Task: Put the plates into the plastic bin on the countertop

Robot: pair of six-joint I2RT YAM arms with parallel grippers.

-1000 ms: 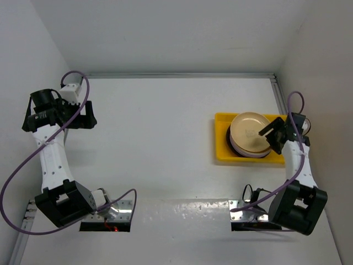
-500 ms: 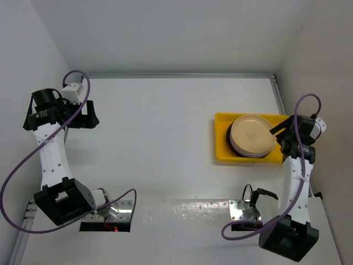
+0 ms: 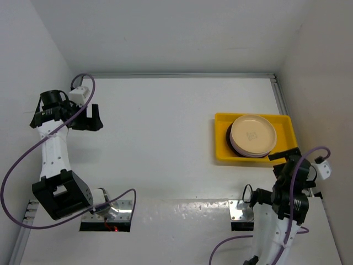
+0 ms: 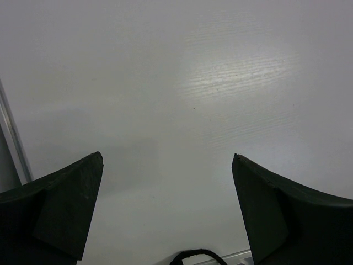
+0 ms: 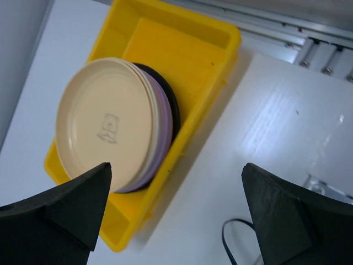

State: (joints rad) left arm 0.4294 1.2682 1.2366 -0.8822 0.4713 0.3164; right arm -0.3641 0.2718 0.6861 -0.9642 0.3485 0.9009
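Yellow plastic bin held the stacked plates. The left gripper and right gripper were spread wide, holding nothing; keeping clear seemed best.

Right gripper has drawn back off the plastic bin towards its base

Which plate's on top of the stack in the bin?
The cream plate, with a faint mark at its centre; lavender plate edges show just beneath it, inside the yellow bin.

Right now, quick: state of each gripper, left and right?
Left gripper: open, holding nothing.
Right gripper: open, holding nothing.
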